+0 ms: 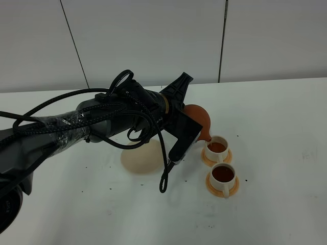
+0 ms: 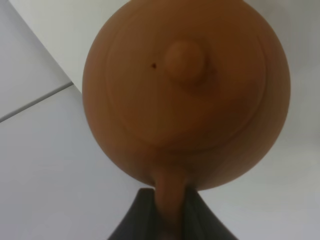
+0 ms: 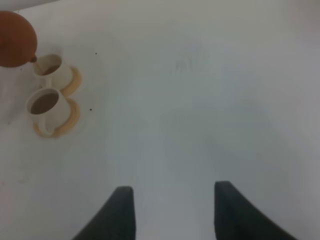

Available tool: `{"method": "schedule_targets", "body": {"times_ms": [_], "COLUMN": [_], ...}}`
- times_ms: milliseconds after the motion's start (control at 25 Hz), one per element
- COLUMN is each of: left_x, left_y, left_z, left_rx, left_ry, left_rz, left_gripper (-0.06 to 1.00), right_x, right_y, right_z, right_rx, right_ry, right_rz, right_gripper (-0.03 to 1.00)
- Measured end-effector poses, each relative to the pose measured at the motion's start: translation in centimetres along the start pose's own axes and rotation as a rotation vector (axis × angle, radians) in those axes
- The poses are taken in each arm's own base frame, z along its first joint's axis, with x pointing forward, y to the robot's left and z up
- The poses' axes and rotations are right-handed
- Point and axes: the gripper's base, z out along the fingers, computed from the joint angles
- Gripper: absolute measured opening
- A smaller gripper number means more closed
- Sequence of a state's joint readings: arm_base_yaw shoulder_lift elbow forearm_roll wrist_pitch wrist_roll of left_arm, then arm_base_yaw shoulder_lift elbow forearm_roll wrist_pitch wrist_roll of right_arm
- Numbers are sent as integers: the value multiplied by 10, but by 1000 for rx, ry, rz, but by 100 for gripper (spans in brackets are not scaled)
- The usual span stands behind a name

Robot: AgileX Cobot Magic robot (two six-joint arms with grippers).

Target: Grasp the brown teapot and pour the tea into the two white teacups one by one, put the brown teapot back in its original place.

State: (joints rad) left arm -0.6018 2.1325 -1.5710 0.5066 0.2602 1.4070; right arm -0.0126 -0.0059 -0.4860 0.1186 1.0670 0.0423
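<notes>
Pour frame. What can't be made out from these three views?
Exterior high: how the left gripper holds the brown teapot handle, behind the left arm.
Exterior high, right wrist: any stream into the far teacup, too small.
Left wrist: spout and teacup, behind the teapot's body.
Exterior high: cream disc, partly under arm and cable.
All views: how full the teapot is, under the lid.

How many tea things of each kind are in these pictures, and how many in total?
brown teapot: 1
white teacups: 2
orange saucers: 2
cream disc: 1
Total: 6
</notes>
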Motion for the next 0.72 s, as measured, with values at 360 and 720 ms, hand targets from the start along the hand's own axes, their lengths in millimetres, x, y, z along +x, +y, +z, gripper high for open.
{"method": "schedule_targets", "body": {"times_ms": [360, 720], "left_x": [0, 0], "left_y": [2, 2], "left_z": [0, 0], "left_rx": [-20, -27], "left_ry": [-1, -2], "left_rz": [-11, -9], "left_gripper": [17, 17], "right_x": [0, 0], "right_y": [0, 0], "right_z": [0, 0], "right_rx": [0, 0], "right_ry": [0, 0], "right_rz": [0, 0], "right_gripper": [36, 36]}}
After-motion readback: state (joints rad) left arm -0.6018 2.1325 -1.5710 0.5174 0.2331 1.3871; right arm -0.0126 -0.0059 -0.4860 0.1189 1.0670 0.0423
